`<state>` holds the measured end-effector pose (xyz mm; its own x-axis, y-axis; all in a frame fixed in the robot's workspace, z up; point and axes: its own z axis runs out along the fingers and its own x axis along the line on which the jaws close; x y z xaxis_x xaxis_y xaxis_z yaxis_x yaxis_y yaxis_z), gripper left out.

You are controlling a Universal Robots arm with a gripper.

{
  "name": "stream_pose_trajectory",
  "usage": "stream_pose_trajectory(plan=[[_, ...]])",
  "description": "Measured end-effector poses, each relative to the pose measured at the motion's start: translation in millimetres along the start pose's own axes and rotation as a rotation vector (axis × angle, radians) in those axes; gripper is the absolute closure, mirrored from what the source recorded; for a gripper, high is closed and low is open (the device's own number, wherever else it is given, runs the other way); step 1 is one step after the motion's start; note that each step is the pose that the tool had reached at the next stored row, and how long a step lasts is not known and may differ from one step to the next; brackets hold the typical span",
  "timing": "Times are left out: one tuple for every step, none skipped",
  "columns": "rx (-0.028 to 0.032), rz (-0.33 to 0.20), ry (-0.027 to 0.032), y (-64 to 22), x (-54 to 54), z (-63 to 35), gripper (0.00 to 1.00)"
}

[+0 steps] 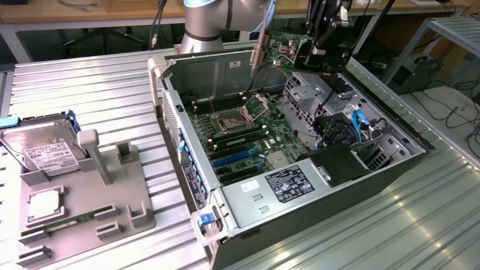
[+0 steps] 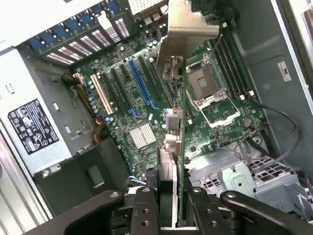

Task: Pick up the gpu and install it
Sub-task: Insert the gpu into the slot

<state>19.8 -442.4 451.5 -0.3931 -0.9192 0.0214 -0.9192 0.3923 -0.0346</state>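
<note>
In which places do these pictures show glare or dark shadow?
Exterior view: glare streaks the ribbed table; the gripper holding the gpu looks dark. Wrist view: the gpu's metal bracket shines pale, the gripper lies in shadow.

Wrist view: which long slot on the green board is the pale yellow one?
The end slot, next to the yellow wires; the other slots are black or blue.
</note>
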Motion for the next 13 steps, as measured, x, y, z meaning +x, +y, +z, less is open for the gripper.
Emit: stream_pose_trajectory(plan=[[0.0012, -0.055, -0.0019, 0.0, 0.0, 0.0, 0.72], [0.0015, -0.069, -0.0024, 0.0, 0.0, 0.0, 0.72], [0.0017, -0.079, -0.0027, 0.0, 0.0, 0.0, 0.72], [0.0021, -0.1, -0.0035, 0.0, 0.0, 0.0, 0.72], [0.0025, -0.115, -0.004, 0.0, 0.0, 0.0, 0.72], [0.0027, -0.128, -0.0044, 0.0, 0.0, 0.0, 0.72], [0.003, -0.14, -0.0048, 0.0, 0.0, 0.0, 0.72], [0.0033, -0.152, -0.0053, 0.0, 0.0, 0.0, 0.72], [0.0036, -0.17, -0.0059, 0.0, 0.0, 0.0, 0.72], [0.0039, -0.181, -0.0063, 0.0, 0.0, 0.0, 0.72], [0.0041, -0.192, -0.0066, 0.0, 0.0, 0.0, 0.72], [0.0043, -0.203, -0.007, 0.0, 0.0, 0.0, 0.72], [0.0046, -0.215, -0.0075, 0.0, 0.0, 0.0, 0.72]])
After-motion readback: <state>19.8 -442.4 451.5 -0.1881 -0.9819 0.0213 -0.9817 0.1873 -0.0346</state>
